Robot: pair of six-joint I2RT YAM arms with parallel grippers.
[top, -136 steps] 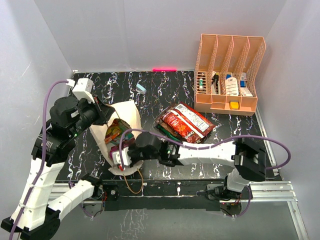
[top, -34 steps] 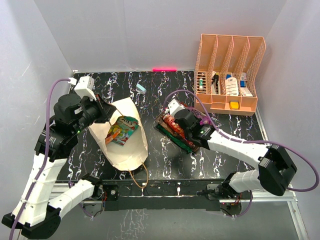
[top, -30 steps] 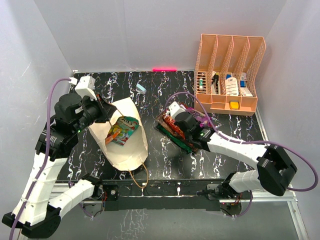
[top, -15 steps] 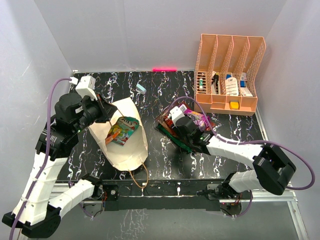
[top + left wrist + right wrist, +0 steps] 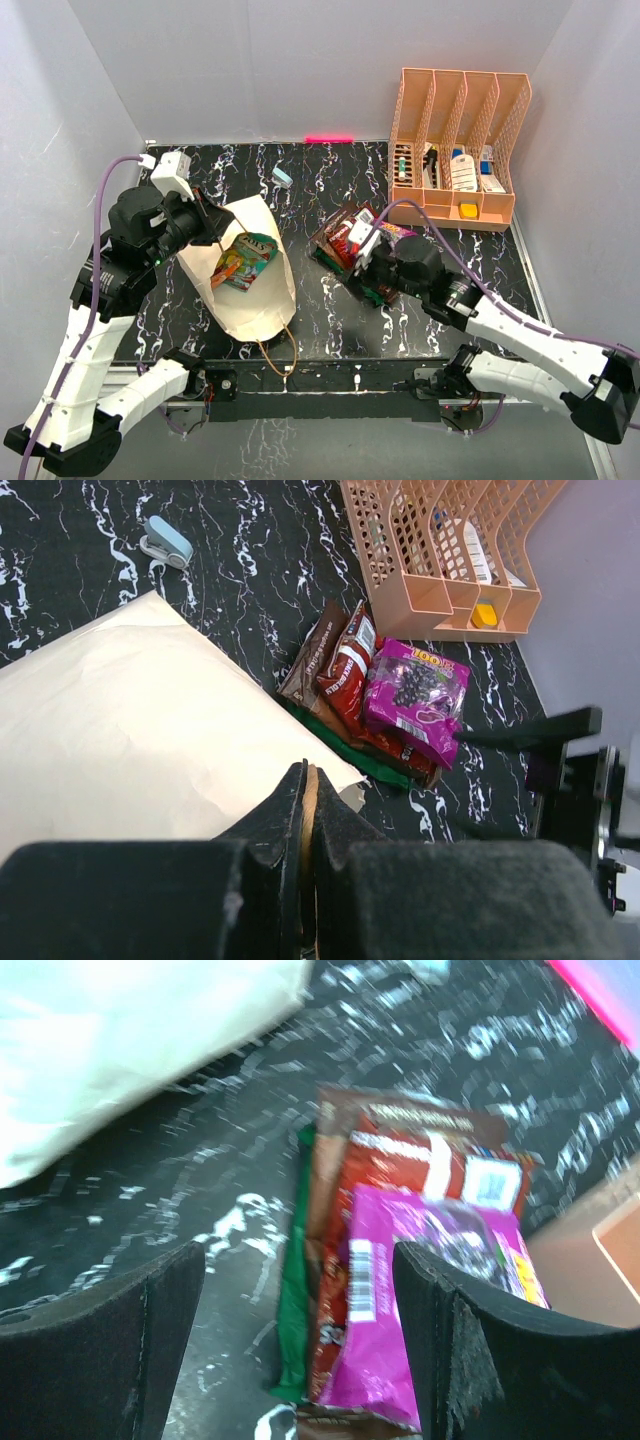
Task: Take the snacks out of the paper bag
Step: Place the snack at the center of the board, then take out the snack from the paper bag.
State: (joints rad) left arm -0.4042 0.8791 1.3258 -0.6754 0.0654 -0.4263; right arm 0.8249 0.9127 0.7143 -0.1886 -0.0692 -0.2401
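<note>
Left arm: I read the left fingers as pressed together on a cord handle of the paper bag, with the thin tan cord pinched between them. The bag lies on the left half of the bench. Its mouth is held open toward the overhead camera, and a cord handle loops off its near end. One packet, printed green, yellow and orange, sits inside the open mouth.

Right arm: the right fingers stand wide apart with nothing between them, and I see them hanging over the pile of snacks. This pile rests on the bench between the bag and the orange rack.

Pile order, top to bottom:
- purple packet, uppermost, barcode side showing in the right wrist view;
- red-brown packets, under it;
- dark green packet, lowest, its edge showing on the bag side.

From the left wrist view I cannot tell whether the bag's corner touches the green edge.

The rack stands at the far right of the bench. A light-blue block lies on the bench beyond the bag.
</note>
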